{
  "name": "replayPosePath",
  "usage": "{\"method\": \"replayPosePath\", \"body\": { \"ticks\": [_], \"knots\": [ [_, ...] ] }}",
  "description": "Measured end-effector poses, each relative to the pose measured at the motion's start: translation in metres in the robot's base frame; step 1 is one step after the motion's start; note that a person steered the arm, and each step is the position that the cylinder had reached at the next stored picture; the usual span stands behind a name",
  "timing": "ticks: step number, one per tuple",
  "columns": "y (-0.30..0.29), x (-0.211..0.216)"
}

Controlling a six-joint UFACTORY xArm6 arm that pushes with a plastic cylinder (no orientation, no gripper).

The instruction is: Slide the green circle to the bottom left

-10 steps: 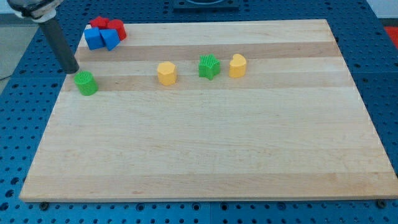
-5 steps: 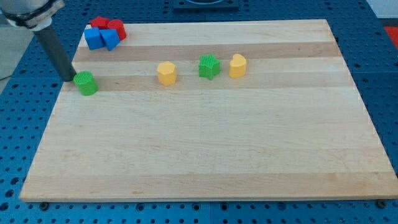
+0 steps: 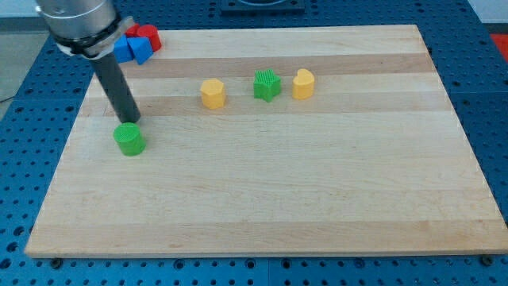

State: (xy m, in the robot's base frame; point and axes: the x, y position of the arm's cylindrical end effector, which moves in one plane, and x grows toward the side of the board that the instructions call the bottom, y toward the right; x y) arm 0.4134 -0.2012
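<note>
A pale wooden worktop (image 3: 262,183) is seen from above and in front, resting on a blue perforated base (image 3: 488,119). The green circle (image 3: 128,139) is taken as the landmark; it lies on the worktop's left part, roughly midway between the top and bottom edges, well apart from the bottom left corner.

A dark rod (image 3: 116,87) is seen slanting down from a grey cylindrical arm housing (image 3: 75,24) at the view's top left. The rod's lower end, my tip (image 3: 131,121), is placed directly above the green circle in the view, touching or just short of its upper edge; which of the two cannot be told. No jaws are fitted to this arm, so an open or closed state cannot be told.

To the circle's upper right, a row of three blocks is found well apart from it: a yellow block (image 3: 212,93), then a green star-like block (image 3: 267,84), then a second yellow block (image 3: 303,83) at the far right, just beside the green one.

Far above the circle, near the worktop's top left corner, a cluster of blue blocks (image 3: 132,50) and red blocks (image 3: 148,35) is seen, partly hidden by the arm housing; their shapes cannot be made out.
</note>
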Motion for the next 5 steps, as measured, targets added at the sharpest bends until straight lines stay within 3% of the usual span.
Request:
{"method": "replayPosePath", "body": {
  "ticks": [1, 2, 5],
  "knots": [
    [0.009, 0.03],
    [-0.023, 0.057],
    [0.005, 0.061]
  ]
}}
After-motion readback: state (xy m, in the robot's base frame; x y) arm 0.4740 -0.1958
